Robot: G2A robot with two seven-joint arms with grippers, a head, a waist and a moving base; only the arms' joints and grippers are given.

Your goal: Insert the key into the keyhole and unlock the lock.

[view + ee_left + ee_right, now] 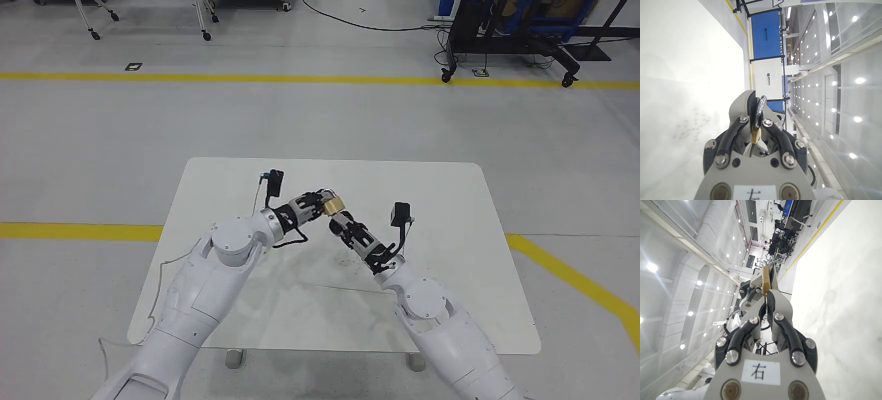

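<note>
Left fingers (742,107) are clamped narrow on the brass padlock (333,206), and the right fingers (783,307) are pinched together on the silver key (766,301). The padlock is held in the air above the white counter (440,200), just above the middle of the top view frame. There the left gripper (318,208), coming from the left, and the right gripper (343,226), coming from the lower right, meet tip to tip. The padlock's long axis runs in line with the key. The bottom end of its brass body faces the lower right of the frame, toward the right gripper, and the steel shackle (761,107) points away to the upper left. The key shows edge-on, its blade touching the body's bottom end; how deep it sits in the keyhole cannot be told. The left fingers press on the lock's flat faces, about where shackle and body join. Beyond the counter, a yellow line (300,78) crosses the grey floor, and a dark wheeled frame (458,40) stands at the upper right.
</note>
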